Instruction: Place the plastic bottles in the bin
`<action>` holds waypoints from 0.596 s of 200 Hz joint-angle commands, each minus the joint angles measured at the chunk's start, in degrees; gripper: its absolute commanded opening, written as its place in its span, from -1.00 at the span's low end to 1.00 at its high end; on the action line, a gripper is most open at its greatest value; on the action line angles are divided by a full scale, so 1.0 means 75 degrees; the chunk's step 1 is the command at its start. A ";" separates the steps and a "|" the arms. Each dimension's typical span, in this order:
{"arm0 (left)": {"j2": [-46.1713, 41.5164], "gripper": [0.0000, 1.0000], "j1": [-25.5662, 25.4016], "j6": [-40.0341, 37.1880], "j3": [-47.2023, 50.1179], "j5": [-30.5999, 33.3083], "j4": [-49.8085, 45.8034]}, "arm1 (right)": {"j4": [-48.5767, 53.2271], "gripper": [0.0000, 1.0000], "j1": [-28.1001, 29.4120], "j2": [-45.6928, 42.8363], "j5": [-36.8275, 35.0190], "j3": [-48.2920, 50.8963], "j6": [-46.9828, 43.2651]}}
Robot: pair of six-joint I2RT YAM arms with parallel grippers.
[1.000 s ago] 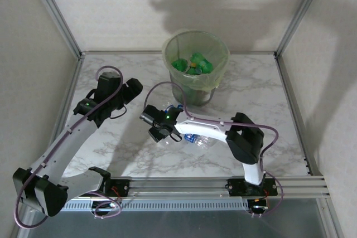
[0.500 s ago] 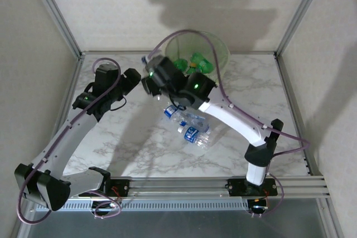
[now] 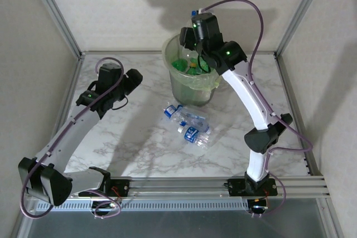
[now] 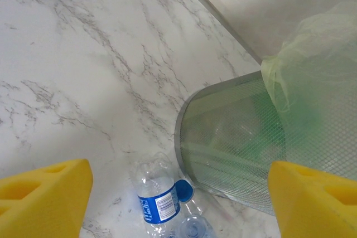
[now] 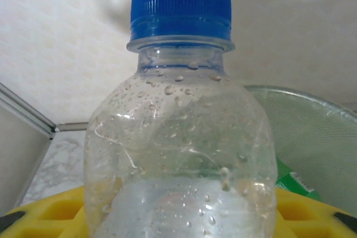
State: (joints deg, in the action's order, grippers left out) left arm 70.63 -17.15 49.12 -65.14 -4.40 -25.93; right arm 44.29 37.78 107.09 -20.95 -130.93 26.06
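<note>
A clear plastic bottle (image 5: 181, 137) with a blue cap (image 5: 180, 4) stands upright between the yellow pads (image 5: 50, 215) of my right gripper (image 5: 181, 224), which is shut on it. In the top view that gripper (image 3: 189, 32) hangs high over the bin (image 3: 215, 85), the blue cap (image 3: 193, 13) showing above it. Green bottles (image 3: 183, 65) lie inside the bin. Three clear bottles lie on the table in front of the bin. My left gripper (image 3: 133, 81) is open and empty, to the left of the bin; its yellow fingertips (image 4: 44, 193) frame two lying bottles (image 4: 159, 199).
The bin's mesh wall (image 4: 234, 149) and pale green liner (image 4: 312, 65) stand just right of the lying bottles. Metal frame posts (image 3: 53, 12) and white walls close in the marble table (image 3: 111, 143). The bin rim (image 5: 312, 110) lies below and behind the held bottle.
My right arm lifted a bottle from the table's middle and swung it up and back over the bin. The left arm barely moved.
</note>
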 commanded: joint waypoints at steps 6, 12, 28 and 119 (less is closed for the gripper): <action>0.0157 0.63 0.0041 0.0032 0.0318 -0.0278 0.0269 | -0.0613 0.06 -0.0426 0.0309 0.0568 -0.0069 0.0492; 0.0158 0.63 0.0048 0.0075 0.0383 -0.0297 0.0328 | -0.0600 0.06 -0.0543 0.0427 0.0637 -0.0127 0.0566; 0.0174 0.63 0.0054 0.0127 0.0511 -0.0316 0.0428 | -0.0607 0.07 -0.0804 0.0714 0.0988 -0.0173 0.0798; 0.0398 0.78 0.0043 0.0251 0.0813 -0.0604 0.0495 | -0.0861 0.69 -0.1046 0.1543 0.2031 -0.0584 0.1365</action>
State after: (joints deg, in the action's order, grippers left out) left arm 73.67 -17.15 50.09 -60.36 -8.01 -23.03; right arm 39.62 29.71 119.00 -7.42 -131.72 35.22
